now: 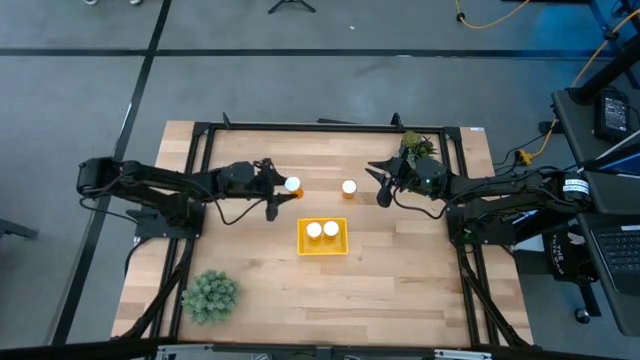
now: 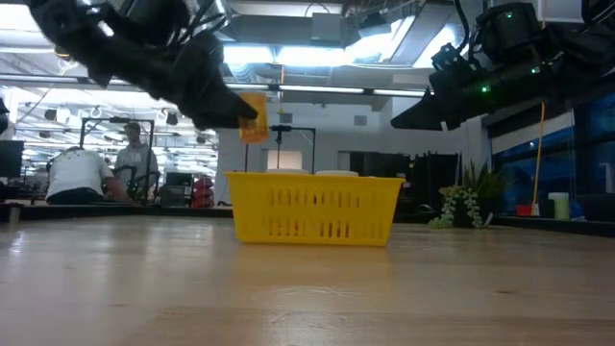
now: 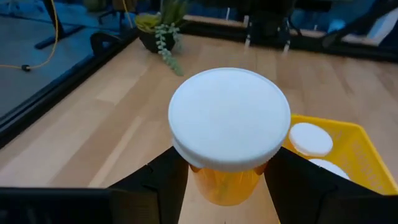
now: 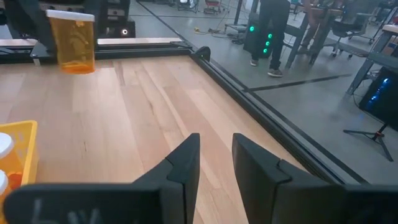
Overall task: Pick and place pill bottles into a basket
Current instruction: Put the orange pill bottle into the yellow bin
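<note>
On my far left a spiky green plant [image 1: 209, 295] sits at the near corner of the desk [image 1: 400, 290], well apart from everything else. My left jaws [image 1: 281, 188] reach in from the left side and are clamped on a pill bottle [image 1: 292, 185], held clear of the wood. From the wrist I look at a slant onto its round white cap [image 3: 230, 118], with the orange body [image 3: 225, 184] pinched between my two dark fingers [image 3: 163, 183]. In the low view that bottle [image 2: 253, 117] hangs above the left end of the yellow basket's [image 2: 314, 209] rim.

The basket [image 1: 322, 247] stands near the middle of the desk, just in front of the gap between my two arms. Two bottles [image 1: 314, 231] stand upright inside it, side by side, white caps up; my left wrist sees those caps [image 3: 310, 139] just beyond the bottle I hold.

A fourth bottle [image 1: 349, 187] stands upright on the bare wood behind the basket, between my two jaws and apart from both.

My right jaws [image 1: 381, 190] hover to the right of that bottle, holding nothing; the wrist view shows the fingers [image 4: 184, 163] slightly parted with a narrow gap. A second, trailing plant [image 1: 417, 147] sits at the far right corner behind that arm.
</note>
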